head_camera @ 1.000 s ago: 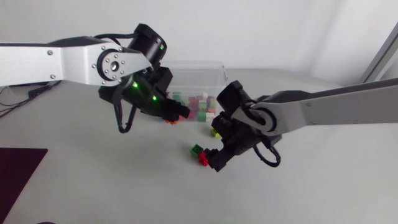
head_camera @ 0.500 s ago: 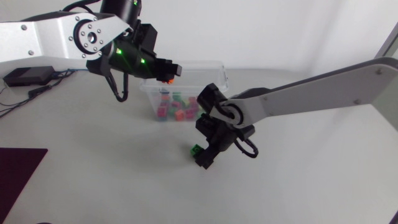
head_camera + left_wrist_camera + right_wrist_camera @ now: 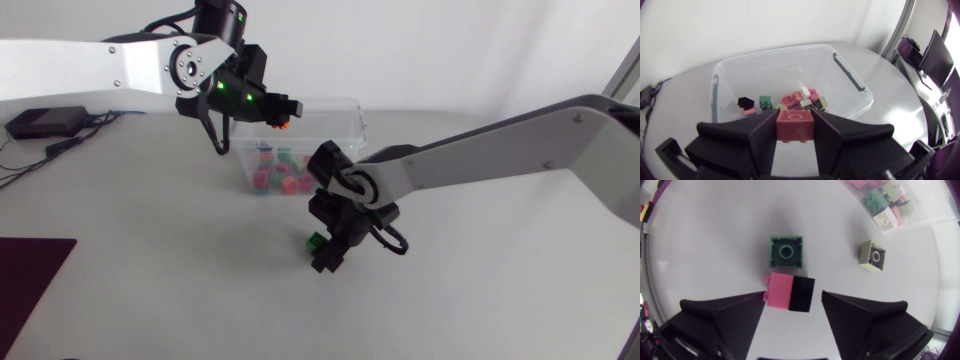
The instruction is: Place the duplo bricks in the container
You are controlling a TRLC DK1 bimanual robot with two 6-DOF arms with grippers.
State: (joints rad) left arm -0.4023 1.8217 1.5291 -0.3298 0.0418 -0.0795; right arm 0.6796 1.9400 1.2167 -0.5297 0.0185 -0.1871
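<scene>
And the left gripper (image 3: 279,113) hangs over the container (image 3: 785,75), fingers (image 3: 760,145) pinching a red brick (image 3: 796,127) it should drop well inside the walls, while the right gripper (image 3: 793,297), fingers (image 3: 730,315) spread and empty, straddles the pink-and-black brick (image 3: 790,293) on the table (image 3: 705,240) near the green brick (image 3: 786,251).

**Non-task items on the counter**

The counter (image 3: 150,290) is a plain, pale grey, matte surface. A flat dark maroon sheet (image 3: 28,275) lies at its near left corner, cut off by the head view's edge. A small black box (image 3: 40,122) sits at the far left, with thin dark cables (image 3: 62,146) trailing beside it.
</scene>
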